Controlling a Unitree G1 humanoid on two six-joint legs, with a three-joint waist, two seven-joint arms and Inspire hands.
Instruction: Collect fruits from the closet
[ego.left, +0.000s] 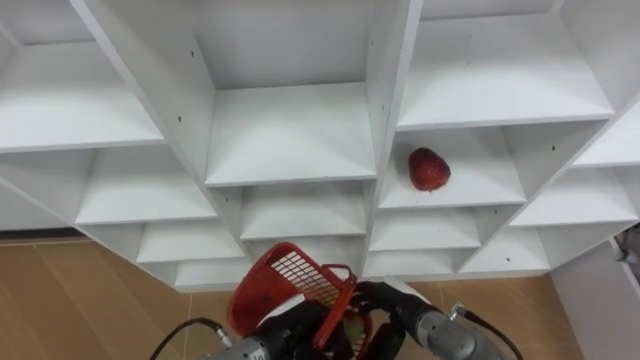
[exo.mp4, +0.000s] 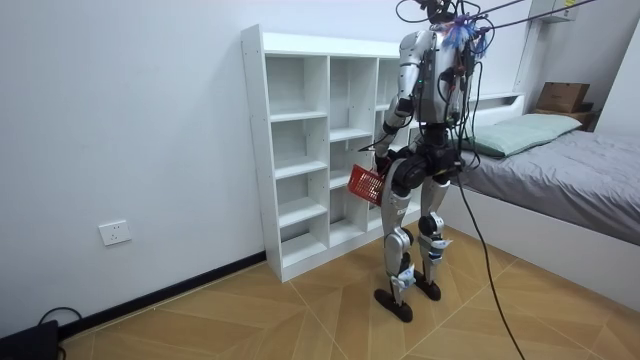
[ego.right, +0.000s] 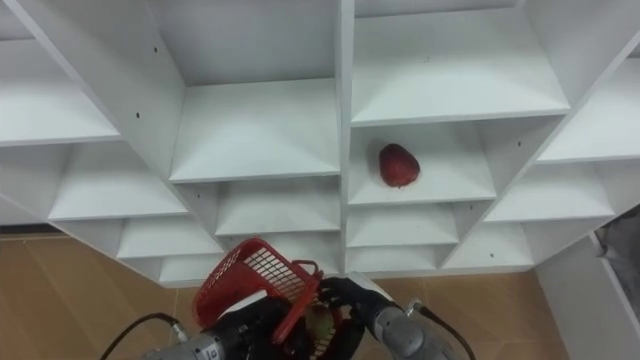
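Red strawberry-like fruit (ego.left: 428, 168) lay on white shelf (ego.left: 290, 140), far from both hands, left hand (ego.left: 285, 322) clenched on red plastic basket (ego.left: 285, 272), right hand (ego.left: 387, 298) beside basket, grip unclear.

Both eye views look down from the head, close to the shelf (ego.left: 290, 140). The room view stands farther off, side-on, sharing shelf and basket (ego.left: 275, 280).

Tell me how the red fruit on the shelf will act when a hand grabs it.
The red fruit looks rounded with a tapered end, so a push would probably roll it unevenly on the flat shelf. It lies small in its compartment, so likely light. Its skin looks smooth and may slip.
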